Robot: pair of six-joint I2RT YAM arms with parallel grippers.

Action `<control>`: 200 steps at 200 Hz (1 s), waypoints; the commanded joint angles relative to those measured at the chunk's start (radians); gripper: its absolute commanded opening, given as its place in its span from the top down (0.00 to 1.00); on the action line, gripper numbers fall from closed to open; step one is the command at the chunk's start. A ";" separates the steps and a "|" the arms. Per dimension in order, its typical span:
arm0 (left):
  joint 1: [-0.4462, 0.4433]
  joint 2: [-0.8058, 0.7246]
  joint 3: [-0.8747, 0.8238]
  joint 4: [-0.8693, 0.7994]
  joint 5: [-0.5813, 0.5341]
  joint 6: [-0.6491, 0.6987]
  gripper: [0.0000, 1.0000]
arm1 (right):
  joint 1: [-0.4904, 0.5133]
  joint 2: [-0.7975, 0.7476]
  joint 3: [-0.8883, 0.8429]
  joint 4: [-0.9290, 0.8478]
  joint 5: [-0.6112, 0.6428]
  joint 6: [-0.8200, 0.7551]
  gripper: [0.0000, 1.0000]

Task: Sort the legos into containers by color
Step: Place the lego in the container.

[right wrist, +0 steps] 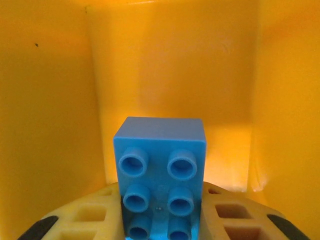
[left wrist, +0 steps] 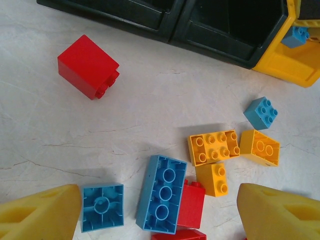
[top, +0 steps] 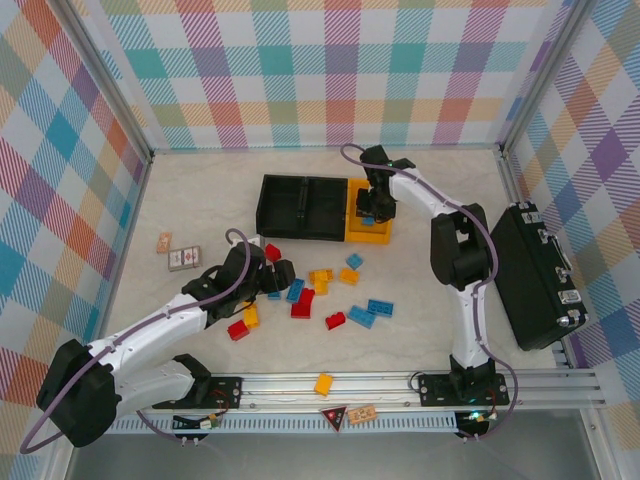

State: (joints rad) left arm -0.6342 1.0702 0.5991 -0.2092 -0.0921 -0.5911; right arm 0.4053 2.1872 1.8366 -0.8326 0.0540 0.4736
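The right claw (right wrist: 161, 222) is clamped on a blue lego brick (right wrist: 160, 165) inside the yellow-orange bin (right wrist: 50, 100). The left claw (left wrist: 159, 212) hangs wide open and empty above loose legos (left wrist: 212, 147) on the surface (left wrist: 75, 130) near the black bins (left wrist: 150, 15).

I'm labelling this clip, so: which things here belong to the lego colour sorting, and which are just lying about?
Part of the job:
- loose legos
- yellow brick on the front rail
- blue brick held inside the yellow-orange bin
- two black bins

Just lying about:
- black case
- two cards at left
- two more cards by that rail
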 commanded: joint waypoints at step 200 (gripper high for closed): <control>-0.008 0.039 0.057 -0.060 0.017 0.020 0.20 | 0.030 -0.501 -0.437 0.131 -0.066 -0.062 0.51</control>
State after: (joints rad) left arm -0.6342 1.0992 0.6128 -0.2321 -0.0906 -0.5873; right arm 0.4267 1.7798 1.4826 -0.7269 0.0254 0.4442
